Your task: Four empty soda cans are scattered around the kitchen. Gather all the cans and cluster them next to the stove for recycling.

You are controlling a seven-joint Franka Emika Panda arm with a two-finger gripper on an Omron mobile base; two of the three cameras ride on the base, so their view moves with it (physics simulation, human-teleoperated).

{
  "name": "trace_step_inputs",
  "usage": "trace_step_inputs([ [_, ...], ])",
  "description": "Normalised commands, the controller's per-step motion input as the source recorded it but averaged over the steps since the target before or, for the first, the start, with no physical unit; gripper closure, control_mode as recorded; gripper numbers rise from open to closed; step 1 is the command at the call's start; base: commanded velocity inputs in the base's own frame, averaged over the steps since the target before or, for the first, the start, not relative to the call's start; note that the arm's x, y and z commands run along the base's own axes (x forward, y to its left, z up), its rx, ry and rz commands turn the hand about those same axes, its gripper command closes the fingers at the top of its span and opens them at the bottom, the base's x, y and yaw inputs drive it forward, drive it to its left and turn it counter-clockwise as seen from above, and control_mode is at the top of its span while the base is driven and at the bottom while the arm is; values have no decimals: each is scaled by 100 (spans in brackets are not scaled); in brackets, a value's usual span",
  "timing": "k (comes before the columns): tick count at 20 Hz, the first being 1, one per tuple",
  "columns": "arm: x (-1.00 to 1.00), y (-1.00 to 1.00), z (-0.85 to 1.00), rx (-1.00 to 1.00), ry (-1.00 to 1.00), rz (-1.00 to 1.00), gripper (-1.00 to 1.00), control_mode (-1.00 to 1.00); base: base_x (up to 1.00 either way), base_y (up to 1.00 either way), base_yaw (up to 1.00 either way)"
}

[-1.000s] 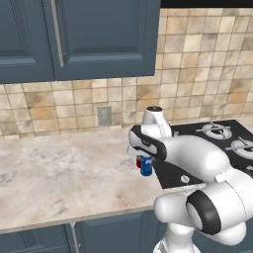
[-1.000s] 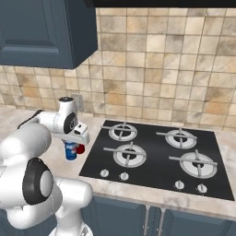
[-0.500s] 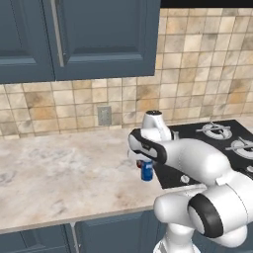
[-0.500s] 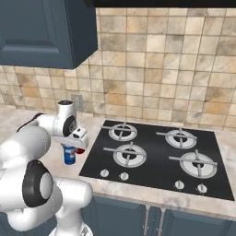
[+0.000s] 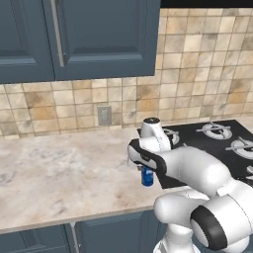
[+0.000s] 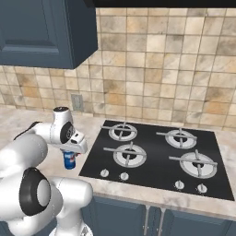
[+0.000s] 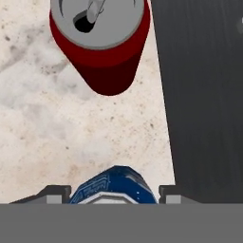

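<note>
Gripper (image 7: 113, 195) clenched on blue can (image 7: 114, 187); hand cam adds red can (image 7: 102, 45) nr stove (image 7: 204, 95).

No readable text anywhere. Blue can (image 6: 69, 160) near the counter's (image 5: 59, 173) front edge, beside the stove's (image 6: 156, 156) left edge, carries white markings too blurred to read.

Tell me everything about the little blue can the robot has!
The blue can is a small upright cylinder, dark blue with white markings. The tool grips it from above, one finger on each side. It looks like painted metal. It is low over the marble counter, just left of the black stove; whether it touches down I cannot tell. A red can stands close by.
</note>
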Motion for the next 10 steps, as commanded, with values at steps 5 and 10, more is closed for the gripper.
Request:
trace_step_inputs([
  [5,28,-12,0,-2,0,-2,100,-100,0,0,0],
  [10,12,-6,0,0,0,-4,100,-100,0,0,0],
])
